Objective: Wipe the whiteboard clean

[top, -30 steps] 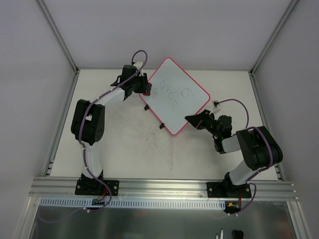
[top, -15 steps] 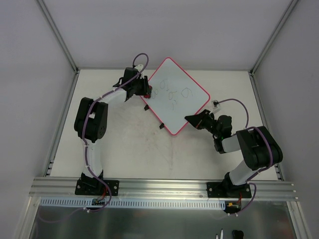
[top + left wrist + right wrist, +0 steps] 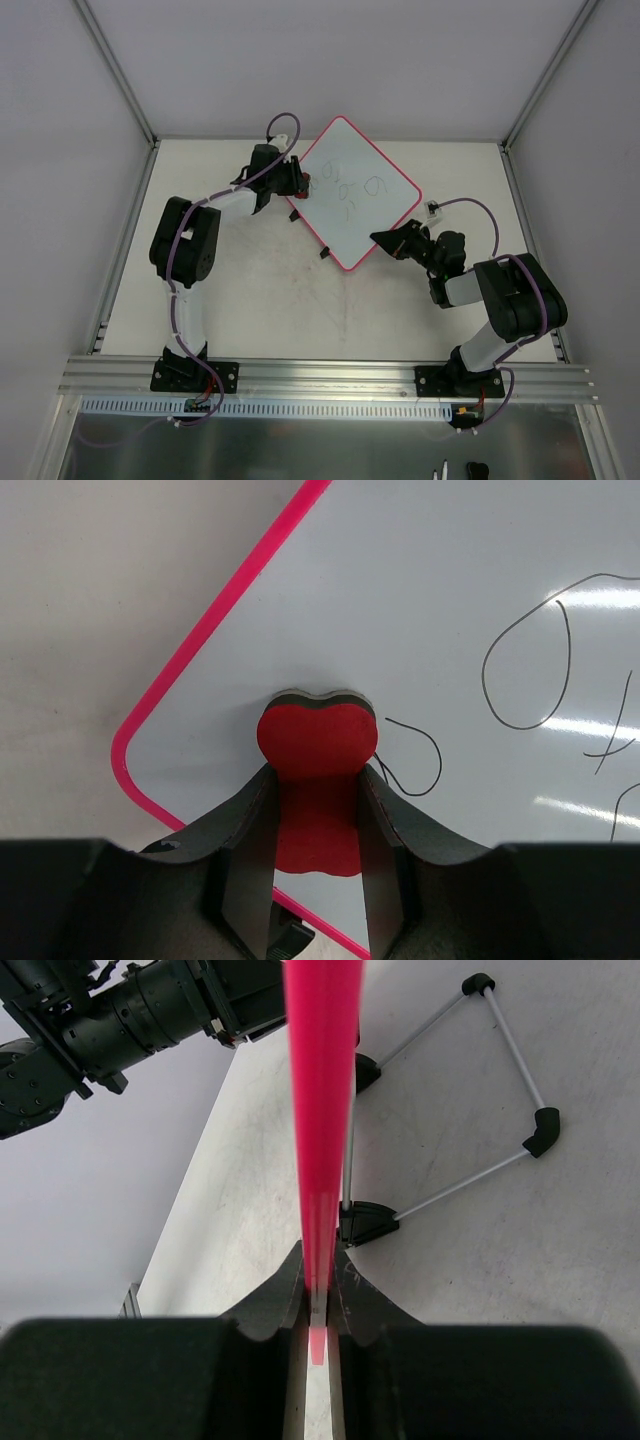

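One whiteboard (image 3: 356,203) — right end effector (image 3: 318,1290) clamps edge; left end effector (image 3: 318,776) grips one eraser (image 3: 318,738).

The scuffed off-white table (image 3: 250,290) carries the whiteboard (image 3: 360,215), propped on its wire stand (image 3: 541,1132).

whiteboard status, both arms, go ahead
Left gripper shut on red eraser, pressed to whiteboard near its left corner. Right gripper shut on pink rim. Scribbles unerased mid-board. Nothing seen blocking the eraser.
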### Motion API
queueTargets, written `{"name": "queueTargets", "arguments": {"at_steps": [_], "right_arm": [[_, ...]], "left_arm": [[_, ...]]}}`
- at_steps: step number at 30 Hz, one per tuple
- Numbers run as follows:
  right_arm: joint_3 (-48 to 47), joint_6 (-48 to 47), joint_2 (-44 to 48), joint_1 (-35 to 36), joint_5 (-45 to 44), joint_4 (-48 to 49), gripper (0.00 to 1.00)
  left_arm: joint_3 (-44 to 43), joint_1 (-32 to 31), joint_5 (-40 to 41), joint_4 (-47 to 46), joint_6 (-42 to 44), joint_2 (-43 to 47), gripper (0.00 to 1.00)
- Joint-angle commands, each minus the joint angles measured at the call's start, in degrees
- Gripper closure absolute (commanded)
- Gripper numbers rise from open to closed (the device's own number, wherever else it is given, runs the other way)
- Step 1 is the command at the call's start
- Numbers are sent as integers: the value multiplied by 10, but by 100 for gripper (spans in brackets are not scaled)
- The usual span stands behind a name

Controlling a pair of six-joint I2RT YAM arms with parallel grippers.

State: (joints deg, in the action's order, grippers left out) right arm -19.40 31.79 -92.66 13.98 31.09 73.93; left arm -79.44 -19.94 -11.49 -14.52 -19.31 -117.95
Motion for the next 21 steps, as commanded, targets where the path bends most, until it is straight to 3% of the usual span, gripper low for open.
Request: {"name": "queueTargets", "arguments": {"at_steps": [1, 11, 21], "right_arm": [[-18, -21, 14, 5, 20, 138, 100], [-19, -23, 13, 7, 23, 138, 100], [-21, -23, 13, 8, 27, 138, 100]], "left_arm": [[25, -21, 0, -23, -18, 3, 71], [90, -55, 10, -46, -29, 38, 71], [100, -111, -17, -48, -29, 60, 70]]}}
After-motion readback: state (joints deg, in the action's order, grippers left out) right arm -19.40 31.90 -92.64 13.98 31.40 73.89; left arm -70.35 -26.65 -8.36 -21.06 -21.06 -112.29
